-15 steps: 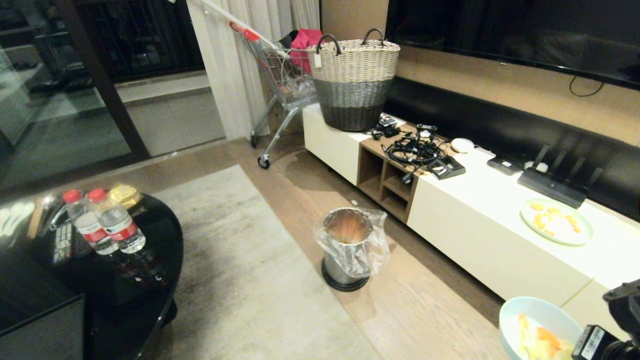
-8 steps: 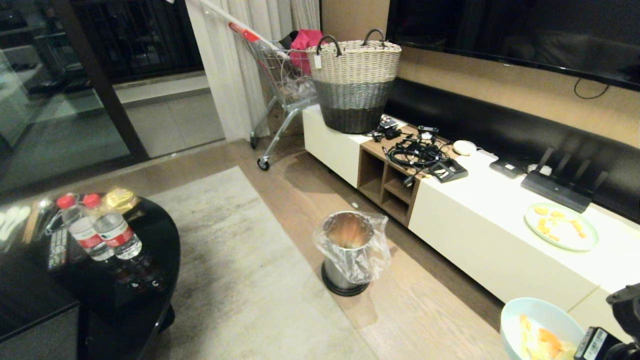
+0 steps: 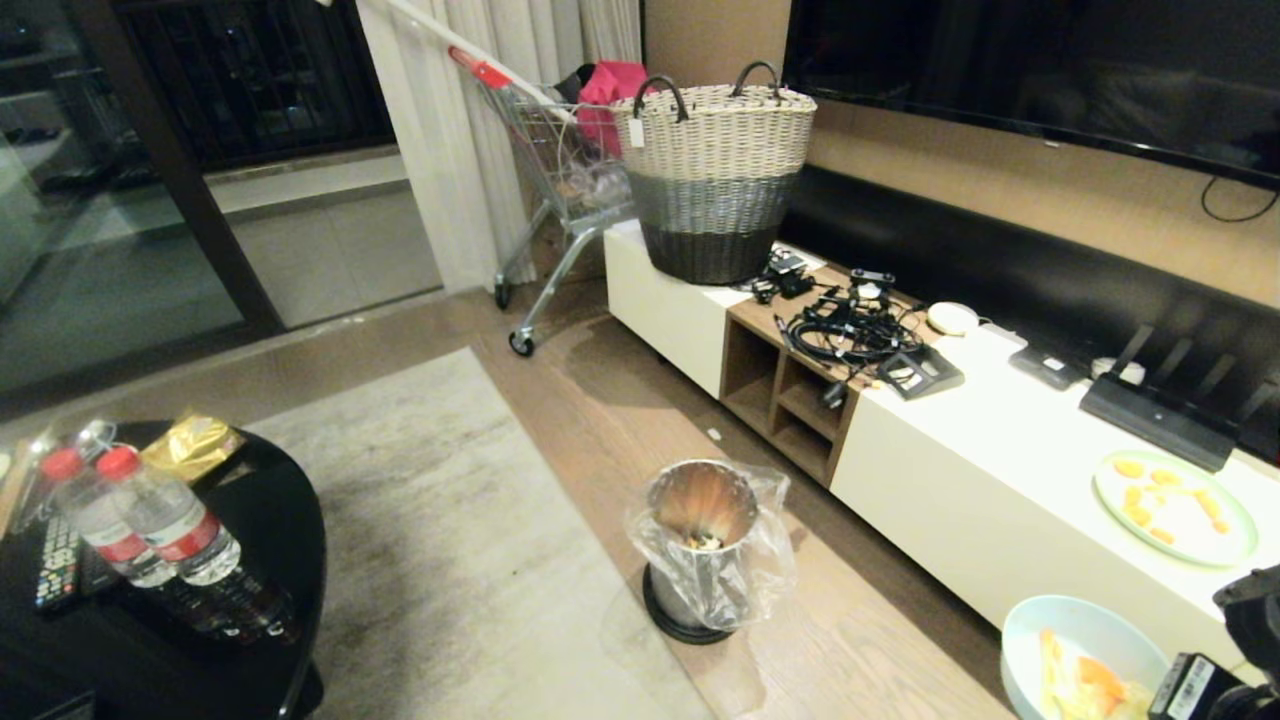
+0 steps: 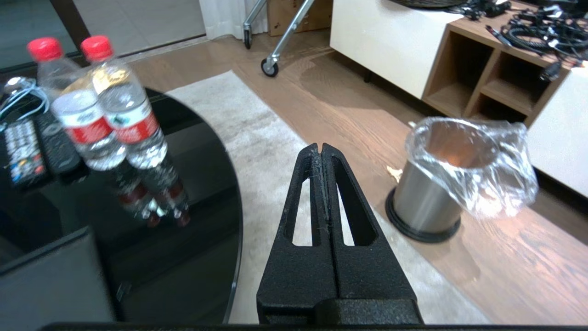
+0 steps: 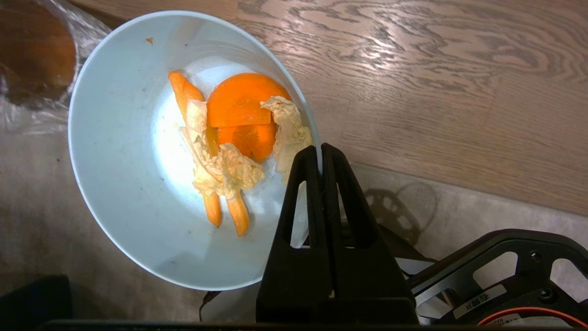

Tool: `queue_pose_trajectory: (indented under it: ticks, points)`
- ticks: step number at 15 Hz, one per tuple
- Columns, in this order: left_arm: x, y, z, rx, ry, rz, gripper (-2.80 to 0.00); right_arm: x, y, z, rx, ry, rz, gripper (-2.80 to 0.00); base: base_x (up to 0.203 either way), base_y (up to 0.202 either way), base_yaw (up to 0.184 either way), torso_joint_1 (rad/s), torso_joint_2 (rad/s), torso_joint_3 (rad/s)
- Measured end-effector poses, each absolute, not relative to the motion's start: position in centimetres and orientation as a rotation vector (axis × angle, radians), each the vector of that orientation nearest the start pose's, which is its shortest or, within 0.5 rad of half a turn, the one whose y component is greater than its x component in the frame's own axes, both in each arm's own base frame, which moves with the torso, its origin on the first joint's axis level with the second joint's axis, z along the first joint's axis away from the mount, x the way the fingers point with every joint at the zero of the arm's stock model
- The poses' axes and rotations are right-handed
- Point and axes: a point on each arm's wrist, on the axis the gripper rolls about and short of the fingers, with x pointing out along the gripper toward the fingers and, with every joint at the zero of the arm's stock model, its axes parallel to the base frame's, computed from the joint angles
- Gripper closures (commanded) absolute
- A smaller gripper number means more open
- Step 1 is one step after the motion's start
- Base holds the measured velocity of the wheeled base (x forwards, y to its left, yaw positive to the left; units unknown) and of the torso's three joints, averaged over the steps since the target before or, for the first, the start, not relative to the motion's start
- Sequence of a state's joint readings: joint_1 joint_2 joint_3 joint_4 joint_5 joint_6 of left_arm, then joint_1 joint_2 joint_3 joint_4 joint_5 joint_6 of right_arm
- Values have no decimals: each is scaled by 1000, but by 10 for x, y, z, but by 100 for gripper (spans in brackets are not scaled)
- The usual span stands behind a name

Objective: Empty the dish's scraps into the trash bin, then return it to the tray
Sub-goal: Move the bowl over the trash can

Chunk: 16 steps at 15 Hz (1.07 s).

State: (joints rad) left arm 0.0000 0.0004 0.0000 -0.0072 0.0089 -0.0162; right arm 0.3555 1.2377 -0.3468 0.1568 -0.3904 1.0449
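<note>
1. right gripper (image 5: 320, 151) has its fingers pinched on the rim of the dish (image 5: 138, 184), held above the floor, well short of the trash bin (image 3: 703, 545).
2. the dish looks light, rigid and smooth, so a rim grip could slip when tipped; the scraps (image 5: 234, 142) lie loose.
3. left gripper (image 4: 321, 151) hangs idle, fingers pressed together, holding nothing.
4. the tray is only partly in sight; in the head view the dish is cut off.

Two red-capped water bottles (image 3: 140, 520), a gold foil packet (image 3: 192, 445) and remote controls (image 4: 20, 149) on a round black glass tabletop (image 3: 280, 560). Two-tone wicker basket (image 3: 715, 170), tangled black cables (image 3: 850, 325), router (image 3: 1160, 405) and green plate of orange pieces (image 3: 1175, 495) on a white low cabinet (image 3: 980, 470). Shopping trolley (image 3: 555, 170) by the curtain (image 3: 450, 130). Grey rug (image 3: 460, 560) on wood floor (image 3: 590, 400).
</note>
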Motion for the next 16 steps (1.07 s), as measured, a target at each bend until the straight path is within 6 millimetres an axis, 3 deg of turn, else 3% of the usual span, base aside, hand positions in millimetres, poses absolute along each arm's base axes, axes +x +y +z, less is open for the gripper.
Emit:
queue_pose_trajectory:
  ticks: [6,10,16]
  points:
    - [-23,0,76,-16,-7,9,0,120,35,108,582,832,-515,0,171,0,1,4,4,2]
    - [-23,0,76,-15,-7,8,0,123,36,109,529,842,-491,0,0,0,0,0,0,0]
    - [-23,0,76,-15,-7,9,0,162,51,139,428,805,-358,0,0,0,0,0,0,0]
